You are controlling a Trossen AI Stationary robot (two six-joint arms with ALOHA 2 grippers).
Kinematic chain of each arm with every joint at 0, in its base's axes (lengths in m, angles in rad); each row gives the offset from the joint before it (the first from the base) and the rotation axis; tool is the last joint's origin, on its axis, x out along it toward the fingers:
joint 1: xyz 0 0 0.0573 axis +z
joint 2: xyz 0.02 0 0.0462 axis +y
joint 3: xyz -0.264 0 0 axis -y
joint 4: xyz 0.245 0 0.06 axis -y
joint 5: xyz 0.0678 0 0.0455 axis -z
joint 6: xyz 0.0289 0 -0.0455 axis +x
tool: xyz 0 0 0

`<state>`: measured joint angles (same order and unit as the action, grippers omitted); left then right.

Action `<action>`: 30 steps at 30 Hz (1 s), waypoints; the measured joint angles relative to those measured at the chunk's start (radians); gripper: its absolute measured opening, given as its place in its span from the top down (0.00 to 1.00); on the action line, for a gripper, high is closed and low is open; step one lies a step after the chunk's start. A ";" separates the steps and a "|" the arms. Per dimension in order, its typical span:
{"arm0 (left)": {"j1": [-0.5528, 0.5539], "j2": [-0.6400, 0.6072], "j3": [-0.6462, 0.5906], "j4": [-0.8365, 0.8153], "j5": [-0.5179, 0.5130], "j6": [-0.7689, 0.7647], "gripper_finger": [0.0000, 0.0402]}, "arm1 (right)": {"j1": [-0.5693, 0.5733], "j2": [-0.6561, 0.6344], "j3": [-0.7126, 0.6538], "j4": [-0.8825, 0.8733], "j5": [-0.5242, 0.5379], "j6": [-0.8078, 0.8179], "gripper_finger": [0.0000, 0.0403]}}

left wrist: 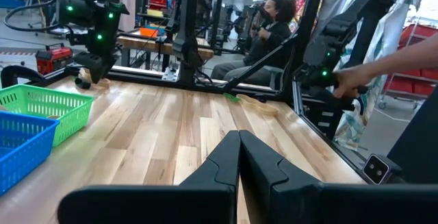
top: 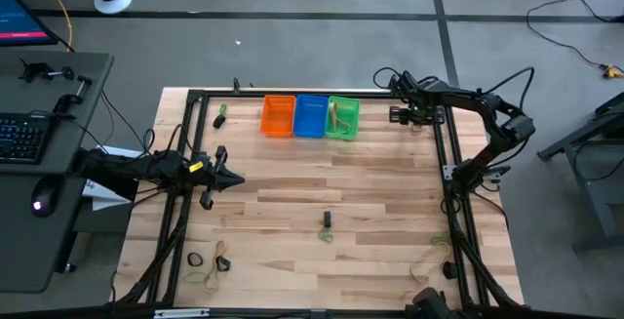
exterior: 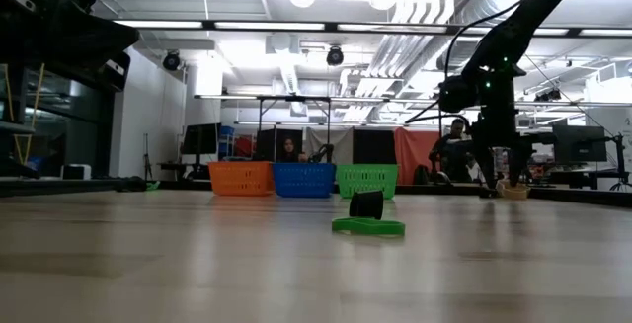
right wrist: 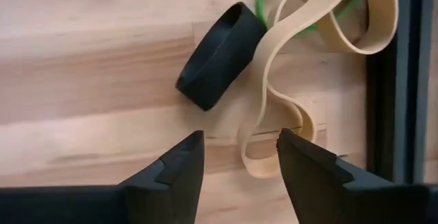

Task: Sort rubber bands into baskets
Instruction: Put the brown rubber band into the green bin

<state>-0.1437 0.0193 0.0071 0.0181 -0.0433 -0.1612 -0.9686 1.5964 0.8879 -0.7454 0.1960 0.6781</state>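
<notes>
Three baskets stand in a row at the table's far side: orange (top: pixel 278 116), blue (top: pixel 310 116) and green (top: pixel 342 117). My right gripper (right wrist: pixel 239 159) is open at the far right, pointing down over a black band (right wrist: pixel 220 56), a tan band (right wrist: pixel 274 107) and a green band (right wrist: pixel 263 5), all lying on the table beside the frame rail. The tan band's near loop lies between its fingertips, and no touch shows. My left gripper (left wrist: pixel 239 155) is shut and empty above the table's left side (top: pixel 229 178). A black band (exterior: pixel 366 204) and a green band (exterior: pixel 367 227) lie mid-table.
More bands lie near the near left corner (top: pixel 210 265), at the near right (top: pixel 429 260) and at the far left (top: pixel 221 114). A black frame rail (right wrist: pixel 404 80) runs close beside my right gripper. A person sits beyond the table (left wrist: pixel 270 25), and a hand (left wrist: pixel 356 80) shows at the right.
</notes>
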 joint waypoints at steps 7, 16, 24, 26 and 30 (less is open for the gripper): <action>0.000 0.000 0.000 0.000 0.000 0.000 1.00 | 0.027 0.035 0.000 0.004 0.038 0.029 0.63; 0.000 0.000 0.000 0.000 0.000 0.000 1.00 | 0.047 0.054 0.000 -0.001 0.042 0.044 0.63; 0.000 0.000 0.000 0.000 0.000 0.000 1.00 | 0.047 0.055 0.000 -0.008 0.030 0.033 0.74; 0.000 0.000 0.000 0.000 0.000 0.000 1.00 | 0.053 0.064 0.000 -0.005 0.034 0.031 0.79; 0.000 0.000 0.000 0.000 0.000 0.000 1.00 | 0.073 0.085 0.002 -0.007 0.047 0.037 0.87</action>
<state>-0.1437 0.0196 0.0071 0.0180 -0.0433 -0.1612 -0.8956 1.6813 0.8902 -0.7522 0.2433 0.7149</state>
